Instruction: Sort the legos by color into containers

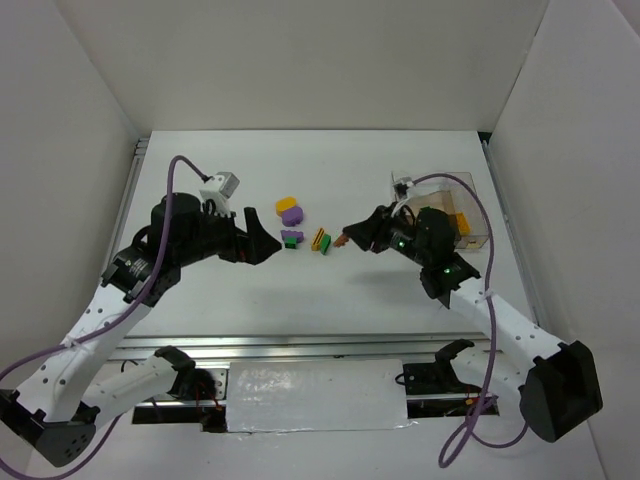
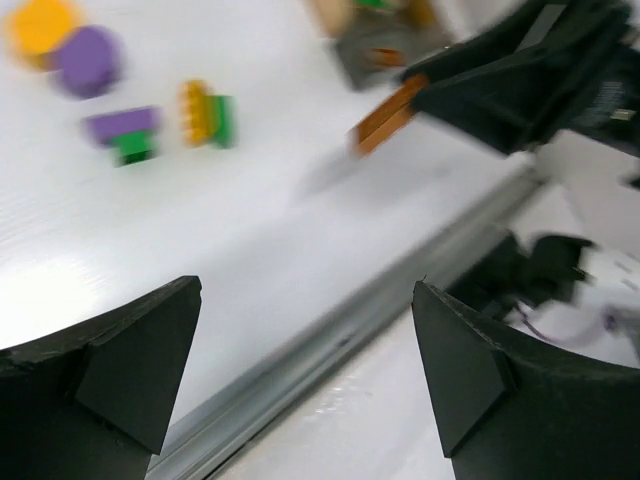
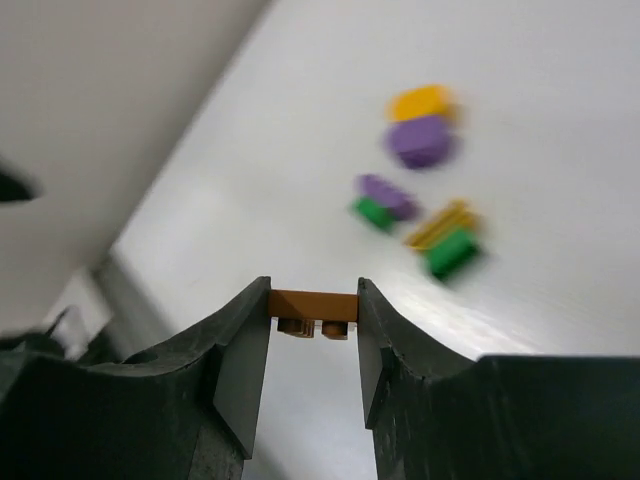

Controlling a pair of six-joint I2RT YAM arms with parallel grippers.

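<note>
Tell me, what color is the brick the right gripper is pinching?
Orange-brown. The brick shows best in the right wrist view.

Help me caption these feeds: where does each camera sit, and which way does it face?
Top: above and behind the arms, looking down on the table; both arms, left claw and right claw show.
Left wrist: mounted there, facing across the table at the right claw; its own open fingers frame the bottom.
Right wrist: mounted there, facing the loose bricks; its fingers clamp a brown brick.
Shared: both wrist views show the brown brick and the loose bricks.
</note>
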